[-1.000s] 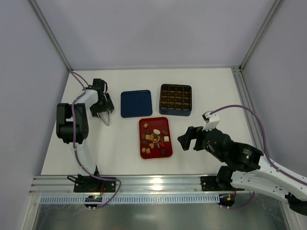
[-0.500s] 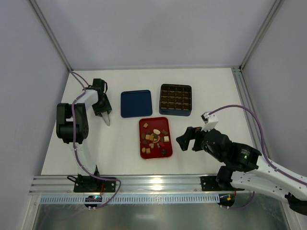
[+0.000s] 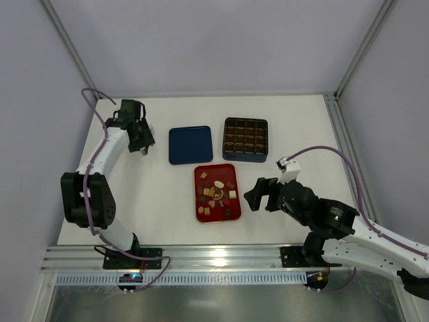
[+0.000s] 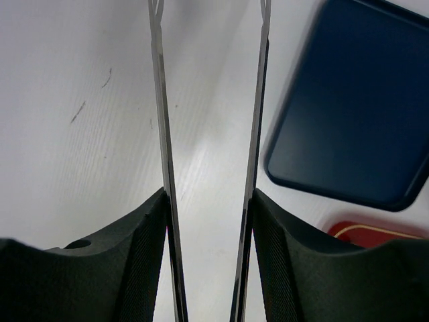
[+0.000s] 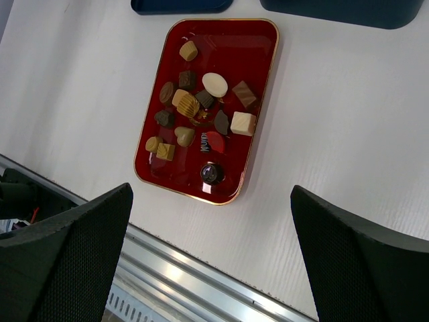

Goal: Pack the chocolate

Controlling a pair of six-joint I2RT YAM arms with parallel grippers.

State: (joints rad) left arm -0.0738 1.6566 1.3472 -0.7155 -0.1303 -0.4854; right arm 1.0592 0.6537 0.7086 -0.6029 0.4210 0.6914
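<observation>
A white table (image 3: 295,127) with faint scuff marks holds three containers.

Near the middle I see the red tray (image 3: 218,170), a glossy rectangle with rounded corners and a thin gold rim. All the chocolate (image 3: 216,191) lies loose on it. The pieces are small: dark brown, tan and cream, some square, some round or oval. From the right wrist camera the chocolate (image 5: 201,111) clusters in the tray's middle, and one dark round piece shines near its near edge.

Beyond the tray stands a dark blue square box (image 3: 245,159) with a grid of brown cells. Just to its left lies a flat, matte dark blue lid (image 3: 190,145) with rounded corners.

My left arm reaches up the left side of the table. The left gripper (image 3: 142,149) points down, just left of the lid and not touching it. Its fingers (image 4: 159,134) are thin metal blades on black ribbed mounts. They stand partly apart, with only bare table between them.

My right arm leans in from the lower right. The right gripper (image 3: 258,194) sits raised beside the tray's right edge, clear of it. Its broad black fingers (image 5: 74,248) have a mesh texture and are spread wide, holding nothing.
</observation>
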